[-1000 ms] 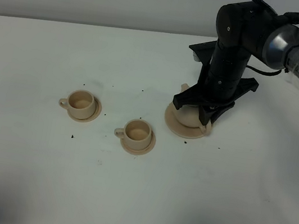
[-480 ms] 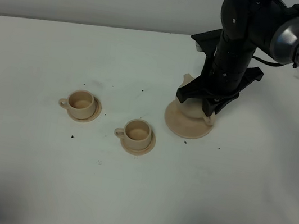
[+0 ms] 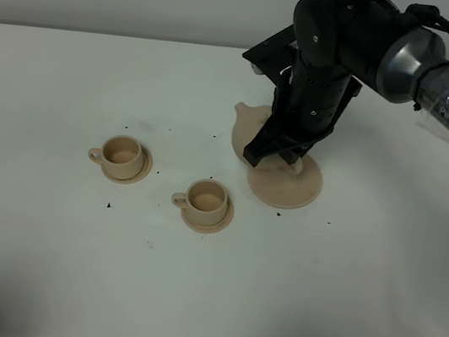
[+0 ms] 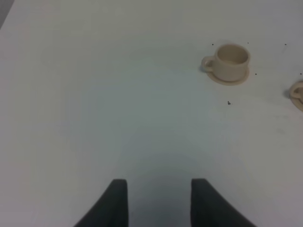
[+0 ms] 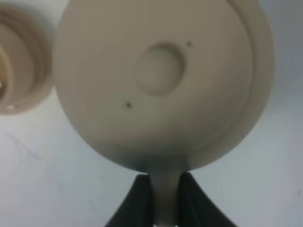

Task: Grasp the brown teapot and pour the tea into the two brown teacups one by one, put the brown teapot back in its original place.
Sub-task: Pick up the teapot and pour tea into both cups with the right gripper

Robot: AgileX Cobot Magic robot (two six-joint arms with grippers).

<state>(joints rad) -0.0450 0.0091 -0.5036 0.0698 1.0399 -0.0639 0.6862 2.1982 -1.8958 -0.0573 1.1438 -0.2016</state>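
Note:
The brown teapot (image 3: 247, 131) hangs above the table just left of its wide saucer (image 3: 294, 190), spout pointing left. My right gripper (image 3: 280, 153) is shut on its loop handle. In the right wrist view the gripper (image 5: 165, 198) pinches the handle below the lidded teapot (image 5: 158, 71), and a teacup (image 5: 16, 66) shows beside it. The two brown teacups (image 3: 121, 155) (image 3: 206, 202) stand on their saucers to the left. My left gripper (image 4: 158, 201) is open and empty over bare table, with one teacup (image 4: 230, 61) far ahead of it and the edge of the other cup's saucer (image 4: 298, 94).
The white table (image 3: 39, 259) carries a few small dark specks around the cups. The right arm's dark body (image 3: 336, 58) stands over the wide saucer's far side. A grey wall runs behind the table's far edge.
The right gripper has lifted the teapot off the wide saucer and carried it left toward the cups. The saucer now lies mostly uncovered. The cups have not moved.

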